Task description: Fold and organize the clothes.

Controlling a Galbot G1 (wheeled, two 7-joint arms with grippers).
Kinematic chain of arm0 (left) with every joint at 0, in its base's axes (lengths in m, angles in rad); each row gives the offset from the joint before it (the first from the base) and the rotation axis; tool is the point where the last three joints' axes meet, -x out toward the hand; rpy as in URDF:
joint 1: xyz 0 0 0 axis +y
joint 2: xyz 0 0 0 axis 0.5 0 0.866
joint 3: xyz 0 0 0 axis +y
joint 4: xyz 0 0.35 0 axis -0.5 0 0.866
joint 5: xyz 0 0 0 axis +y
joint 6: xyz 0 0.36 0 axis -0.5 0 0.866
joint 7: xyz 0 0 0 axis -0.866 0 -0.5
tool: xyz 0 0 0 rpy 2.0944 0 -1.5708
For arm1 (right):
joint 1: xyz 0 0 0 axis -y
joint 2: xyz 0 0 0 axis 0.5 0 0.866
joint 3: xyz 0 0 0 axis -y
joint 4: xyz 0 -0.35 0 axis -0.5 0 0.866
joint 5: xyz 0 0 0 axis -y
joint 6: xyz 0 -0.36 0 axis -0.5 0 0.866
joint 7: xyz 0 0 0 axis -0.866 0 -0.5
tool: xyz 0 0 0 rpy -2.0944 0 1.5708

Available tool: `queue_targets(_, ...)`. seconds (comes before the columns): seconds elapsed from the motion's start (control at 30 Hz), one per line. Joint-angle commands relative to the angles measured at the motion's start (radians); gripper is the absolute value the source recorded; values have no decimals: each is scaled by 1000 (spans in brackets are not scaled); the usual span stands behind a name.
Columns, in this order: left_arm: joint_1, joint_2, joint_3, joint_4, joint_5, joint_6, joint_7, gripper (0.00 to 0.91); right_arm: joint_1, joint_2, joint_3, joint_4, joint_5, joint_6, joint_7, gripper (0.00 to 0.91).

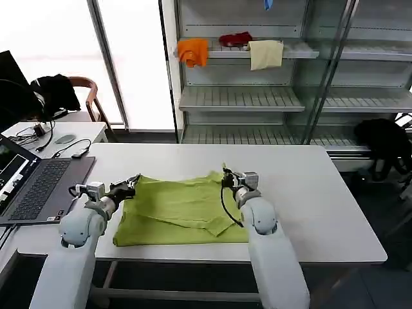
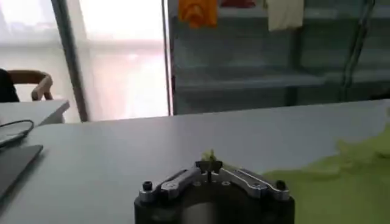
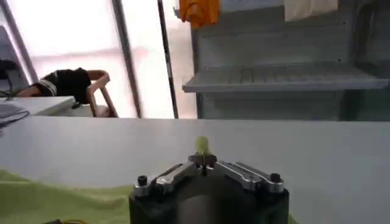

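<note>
A lime-green T-shirt [image 1: 177, 209] lies partly folded on the white table [image 1: 309, 193], its near half doubled over. My left gripper [image 1: 134, 182] is shut on the shirt's far left corner, and a green tuft pokes out between its closed fingertips [image 2: 209, 162]. My right gripper [image 1: 225, 177] is shut on the far right corner, where a small green tip also sticks up from the closed fingertips [image 3: 202, 157]. More green cloth [image 2: 347, 176] spreads beside the left gripper, and some [image 3: 55, 198] lies beside the right one. Both held corners are slightly lifted above the table.
An open laptop [image 1: 29, 183] sits at the table's left edge with cables [image 1: 71, 149] behind it. A metal shelf unit [image 1: 257, 96] stands beyond the table, holding orange [image 1: 193, 51], red [image 1: 235, 40] and cream [image 1: 266, 54] cloths. A chair with a black garment [image 1: 58, 90] is at far left.
</note>
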Motion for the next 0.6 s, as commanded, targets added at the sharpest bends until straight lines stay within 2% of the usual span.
queue_targets(0.03,179,24,-39,-123,-93,-22,35,0,-243,-61,1,227,19,2,-3,0)
queue_targets(0.3,244,41,-82,-170,-139,-33,51,0,-318,-80,17,297,19,3,5,0)
queue_targets(0.6,277,58,-111,-170,-157,-47,64,0,-325,-80,41,302,26,3,26,0)
